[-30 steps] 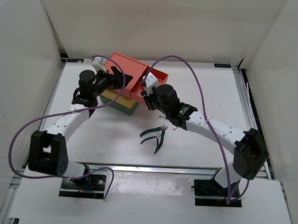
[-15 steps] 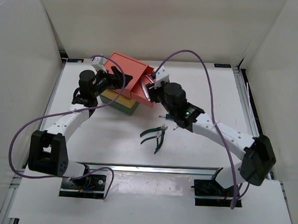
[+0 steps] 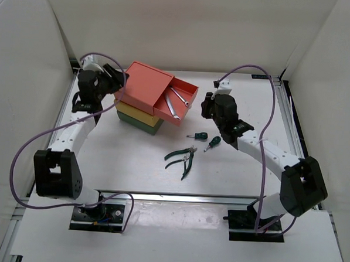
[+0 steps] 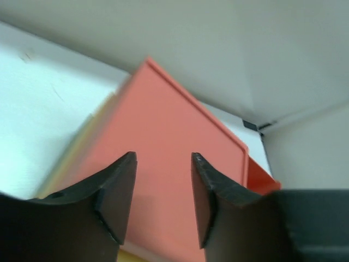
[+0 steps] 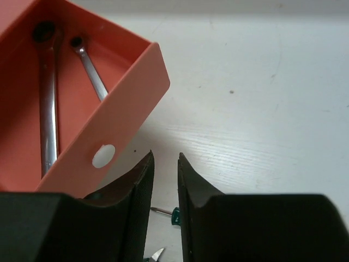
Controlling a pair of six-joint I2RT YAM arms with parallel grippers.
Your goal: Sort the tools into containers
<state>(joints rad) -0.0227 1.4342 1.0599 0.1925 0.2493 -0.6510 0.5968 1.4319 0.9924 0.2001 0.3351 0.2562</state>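
We see the salmon drawer [image 3: 186, 93] standing out rightward from the stack [image 3: 141, 118]. Its top is open, so there's free entry from above; 2 wrenches [image 5: 48, 109] lie on its floor. The right gripper [image 5: 165, 158] sits just beside the drawer front, and the left gripper [image 4: 162, 158] is over the stack's back-left corner. 2 screwdrivers [image 3: 197, 135] and pliers [image 3: 189, 153] clutter the table's centre. There's bare table [image 3: 253, 94] to the right and back. Walls [image 3: 25, 70] close off 3 sides.
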